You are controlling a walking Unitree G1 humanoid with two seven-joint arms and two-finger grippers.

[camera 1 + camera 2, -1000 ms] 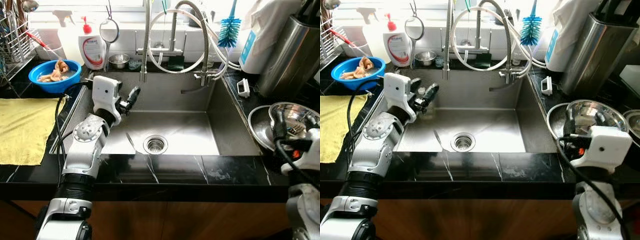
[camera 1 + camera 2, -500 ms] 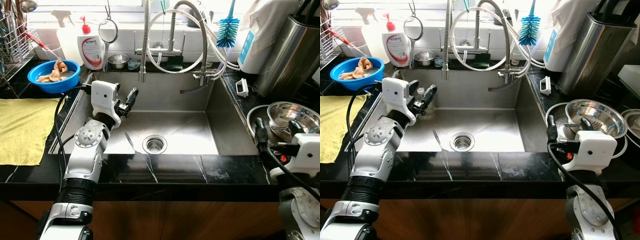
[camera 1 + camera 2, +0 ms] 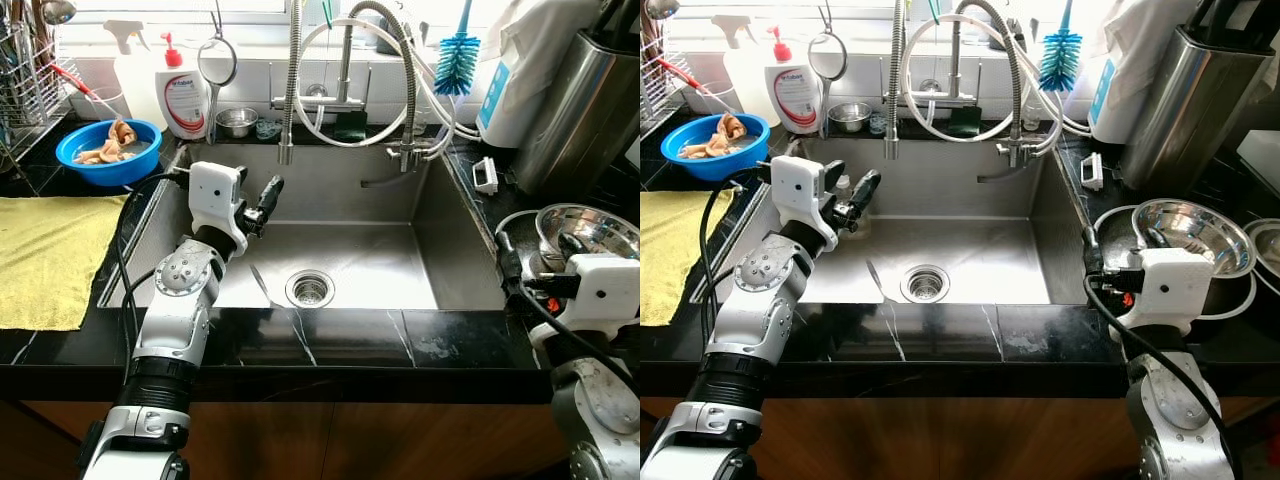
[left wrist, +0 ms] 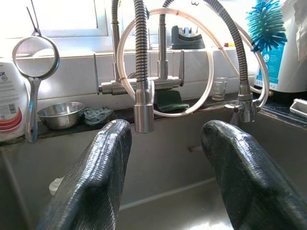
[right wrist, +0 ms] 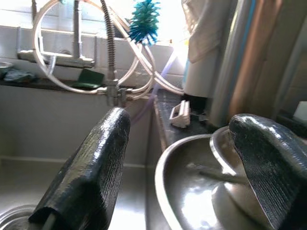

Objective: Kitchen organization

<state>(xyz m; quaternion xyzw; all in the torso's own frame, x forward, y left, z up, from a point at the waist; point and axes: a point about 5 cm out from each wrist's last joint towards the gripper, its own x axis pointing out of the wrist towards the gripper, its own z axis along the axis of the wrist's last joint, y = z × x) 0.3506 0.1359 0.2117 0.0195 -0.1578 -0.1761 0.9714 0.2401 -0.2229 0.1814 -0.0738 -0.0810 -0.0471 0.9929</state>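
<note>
Landmark: the steel sink (image 3: 340, 255), set in the black counter (image 3: 330, 340).

Left arm rises from the near counter edge, elbow bent, forearm leaning over the sink's left wall. Left gripper (image 3: 262, 205) hangs above the left part of the basin, pointing toward the back wall; fingers (image 4: 96, 182) spread wide, nothing between them.

Right arm stands at the sink's right front corner, wrist block white. Right gripper (image 5: 177, 177) reaches over the counter just right of the sink; fingers spread wide, empty, one over the basin edge, the other over a steel bowl (image 3: 1185, 232). Bowl sits in a larger steel plate (image 3: 1112, 228), right of the sink, near the gripper.

Drain (image 3: 310, 288) at basin centre. Yellow cloth (image 3: 50, 255) lies flat on the counter left of the sink.

Behind the cloth: blue bowl (image 3: 108, 150) holding pale scraps. Behind the sink: spring-neck faucet (image 3: 292, 90), soap bottle (image 3: 186, 95), small steel cup (image 3: 237, 121), blue bottle brush (image 3: 458, 55). Far right: tall steel container (image 3: 580, 100).
</note>
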